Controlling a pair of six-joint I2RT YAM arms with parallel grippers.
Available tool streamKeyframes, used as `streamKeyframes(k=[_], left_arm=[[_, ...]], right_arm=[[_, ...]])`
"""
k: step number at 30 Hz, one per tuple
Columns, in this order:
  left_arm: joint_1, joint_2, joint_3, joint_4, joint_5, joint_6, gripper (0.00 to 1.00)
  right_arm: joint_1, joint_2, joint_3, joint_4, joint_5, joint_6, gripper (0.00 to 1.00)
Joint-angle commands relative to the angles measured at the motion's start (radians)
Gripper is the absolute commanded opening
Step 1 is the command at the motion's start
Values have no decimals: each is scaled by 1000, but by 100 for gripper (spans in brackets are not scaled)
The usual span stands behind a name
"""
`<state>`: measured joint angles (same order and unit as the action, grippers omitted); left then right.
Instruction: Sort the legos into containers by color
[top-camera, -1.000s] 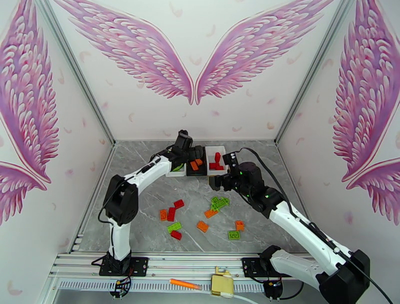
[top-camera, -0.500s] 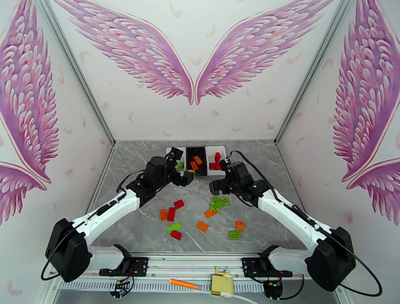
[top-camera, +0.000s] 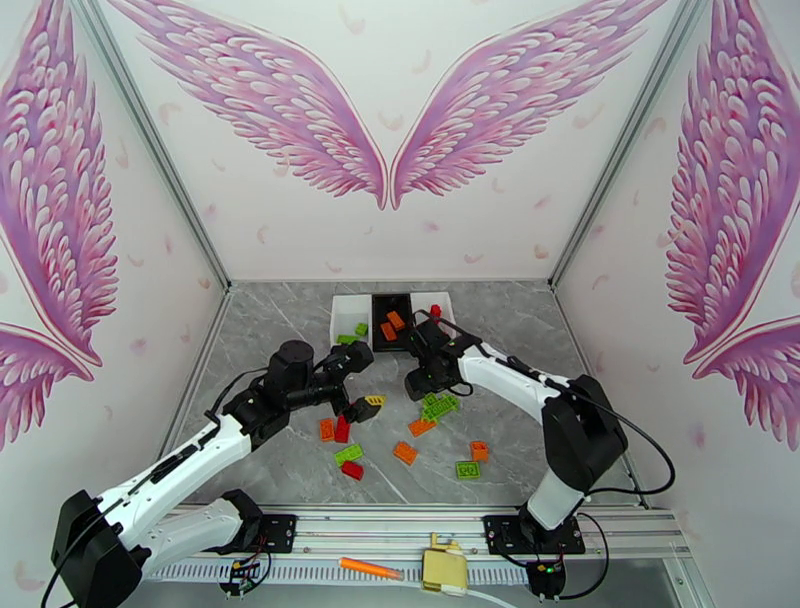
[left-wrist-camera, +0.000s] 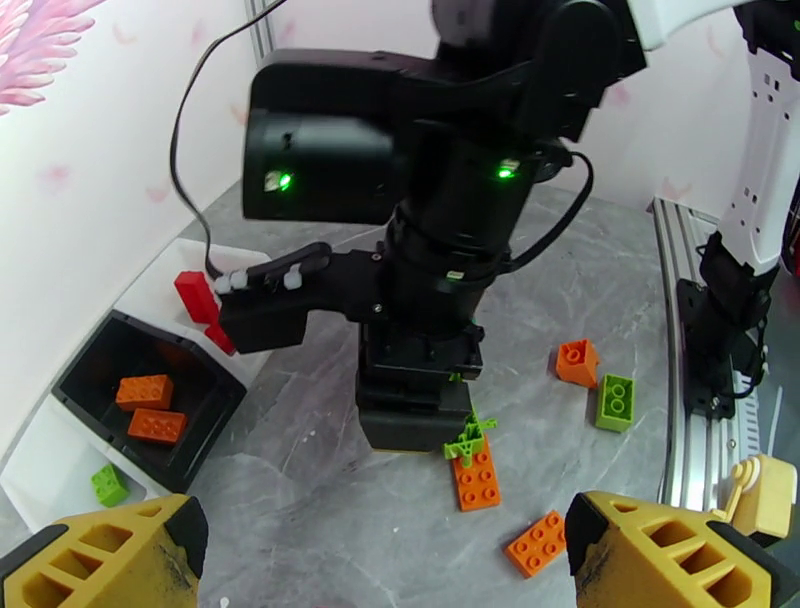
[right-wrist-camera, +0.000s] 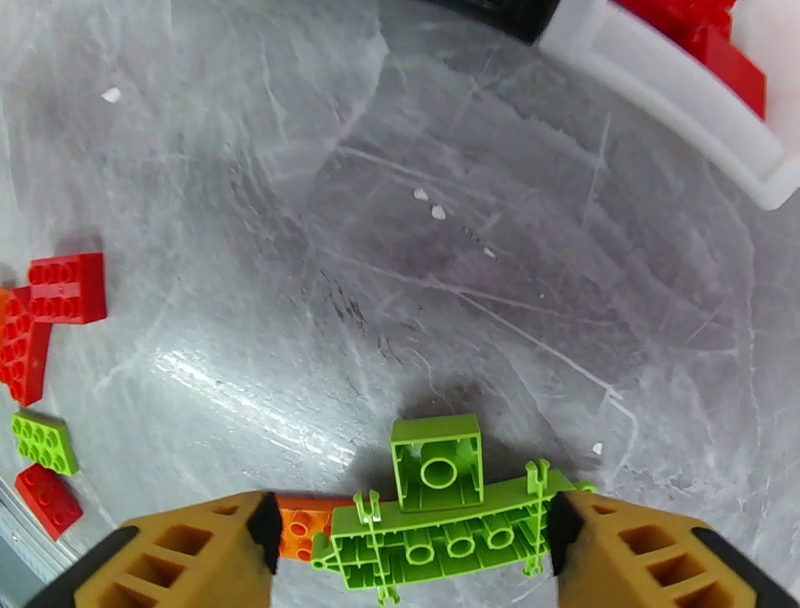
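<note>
The right gripper (right-wrist-camera: 410, 528) stood low over the grey marble-patterned table (right-wrist-camera: 400, 200). Its yellow fingers flanked an upturned bright green plastic lego assembly (right-wrist-camera: 440, 505). This was a long plate carrying a small square brick, hollow undersides showing, with one end overlapping an orange studded brick (right-wrist-camera: 298, 528). Whether the jaws had clamped could not be told.

Recommended practice: centre the plate, close squarely, lift clear of the orange brick, then carry it to the left white rectangular bin (top-camera: 340, 318), which held a small green brick (top-camera: 360, 328).

The left gripper (left-wrist-camera: 385, 515) hung wide open and empty.
</note>
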<state>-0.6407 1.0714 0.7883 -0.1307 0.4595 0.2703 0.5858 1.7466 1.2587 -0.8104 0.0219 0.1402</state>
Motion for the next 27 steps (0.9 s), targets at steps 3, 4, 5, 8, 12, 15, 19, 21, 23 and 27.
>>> streamKeyframes(k=[3, 4, 5, 8, 12, 15, 19, 21, 23, 27], left_arm=[[-8, -10, -23, -25, 24, 27, 99], [-8, -9, -23, -22, 22, 29, 99], [-9, -7, -24, -21, 22, 29, 99], [-10, 0, -23, -21, 18, 32, 99], [-14, 4, -29, -10, 19, 32, 99], [-17, 8, -31, -6, 19, 32, 99], [-17, 15, -31, -6, 20, 33, 99], [-18, 15, -31, -5, 21, 35, 99], [-19, 16, -34, -1, 19, 33, 99], [-18, 10, -46, 17, 18, 24, 99]], right_arm=[[6, 81, 49, -77, 26, -33, 65], [5, 96, 57, -84, 31, -35, 65], [5, 106, 62, -88, 35, -35, 65], [0, 135, 68, -91, 42, -27, 62], [-7, 158, 71, -88, 37, -6, 55], [-10, 172, 73, -84, 39, 5, 54], [-10, 183, 76, -80, 42, 15, 49], [-10, 179, 76, -78, 46, 17, 43], [-11, 173, 76, -75, 51, 19, 38], [-10, 143, 75, -69, 63, 20, 35]])
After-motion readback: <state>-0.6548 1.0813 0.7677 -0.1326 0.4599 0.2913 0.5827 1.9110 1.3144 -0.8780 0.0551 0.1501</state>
